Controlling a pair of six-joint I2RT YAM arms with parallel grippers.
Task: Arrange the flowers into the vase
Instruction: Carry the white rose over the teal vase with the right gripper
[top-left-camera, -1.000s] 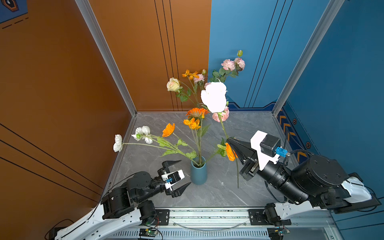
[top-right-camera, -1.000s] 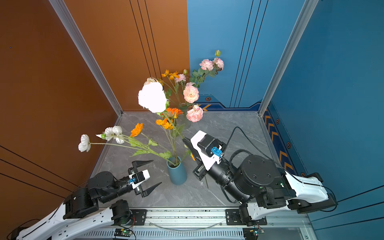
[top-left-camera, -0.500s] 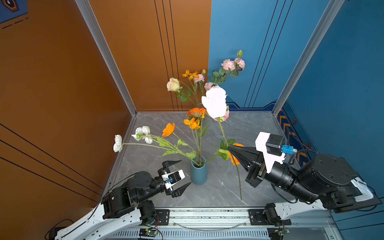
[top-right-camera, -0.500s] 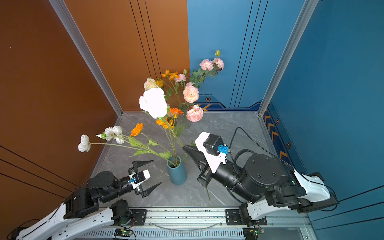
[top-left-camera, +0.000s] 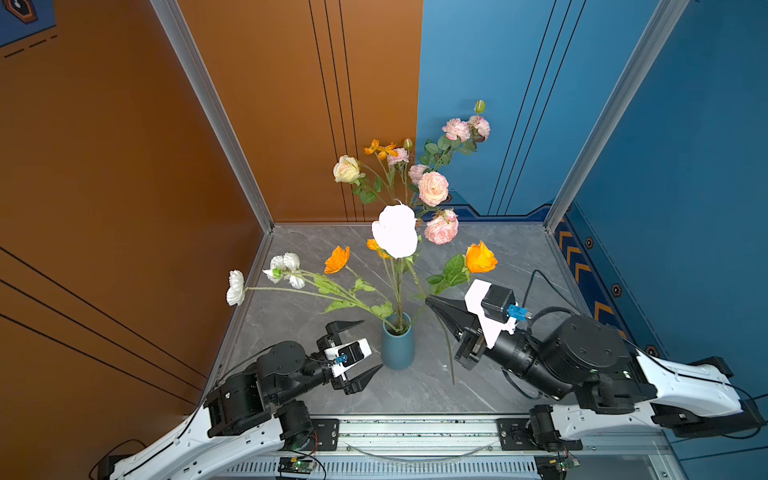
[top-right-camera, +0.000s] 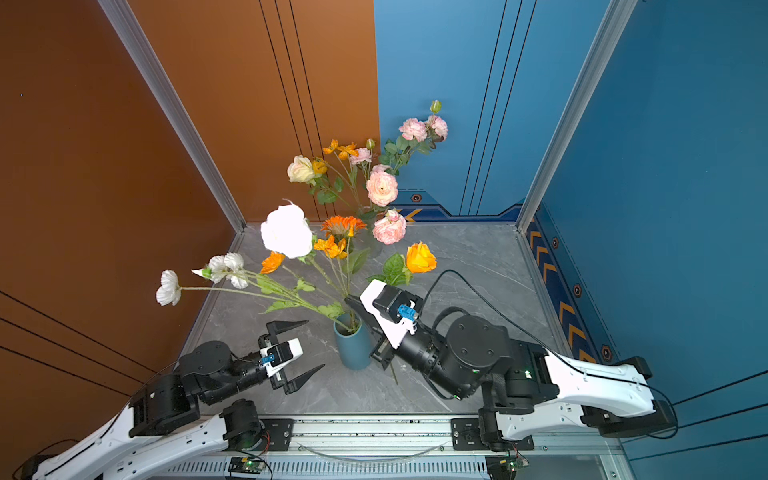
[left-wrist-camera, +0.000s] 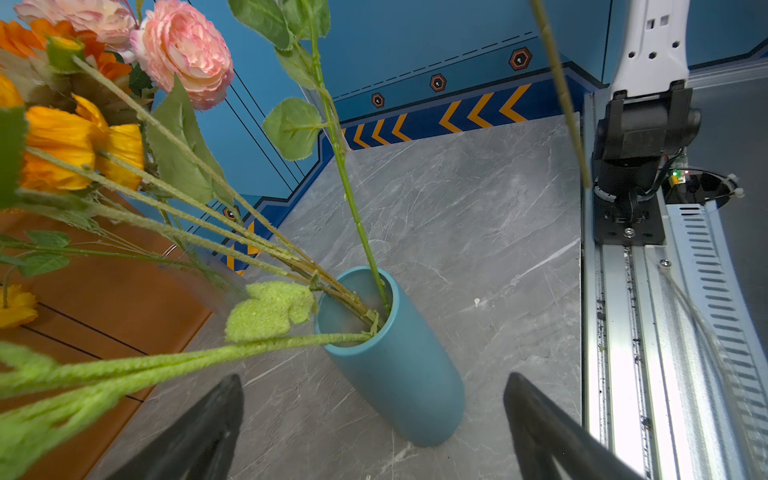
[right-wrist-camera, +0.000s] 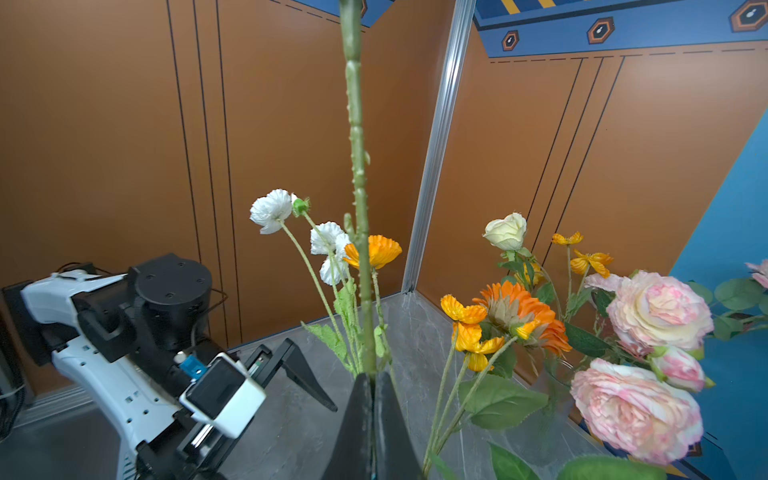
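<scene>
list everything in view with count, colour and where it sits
vase: one, teal, front centre of the table
flowers in vase: several, white and orange, fanning up and to the left
back bunch: several, pink, cream, orange, near the back wall; holder unclear
held flower: one, white, above the vase
table: one, grey marble
left gripper: one, black, open, left of vase
right gripper: one, black, shut on held flower's stem
</scene>
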